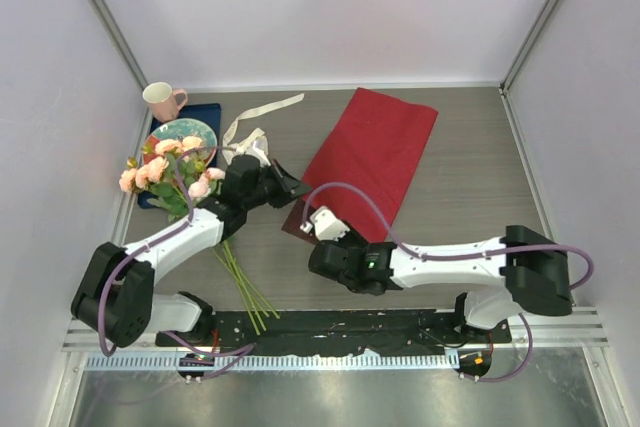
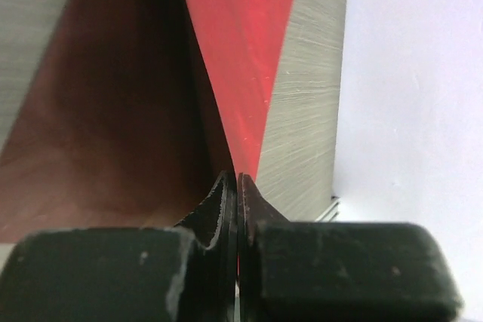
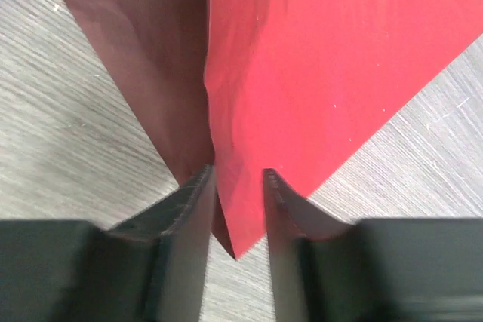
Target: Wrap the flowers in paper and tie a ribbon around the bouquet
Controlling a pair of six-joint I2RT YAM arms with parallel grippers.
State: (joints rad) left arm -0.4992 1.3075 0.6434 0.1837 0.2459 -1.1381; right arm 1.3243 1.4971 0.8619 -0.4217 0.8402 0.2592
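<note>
The deep-red paper [image 1: 377,157] lies flat at the table's middle, one near corner folded up. My left gripper [image 1: 296,190] is shut on its near-left edge; in the left wrist view the paper [image 2: 241,50] rises as a thin fold from the closed left gripper [image 2: 238,180]. My right gripper [image 1: 308,223] stands open around the paper's near corner [image 3: 324,73], the corner tip hanging loose in the gap of the right gripper [image 3: 238,175]. The pink-peach flowers [image 1: 168,172] lie at the left, stems pointing toward the arm bases. The cream ribbon [image 1: 255,134] lies loosely behind them.
A pink mug [image 1: 161,100] stands at the back left beside a dark blue tray [image 1: 207,111] with a teal plate [image 1: 186,132] on it. White walls close the table on three sides.
</note>
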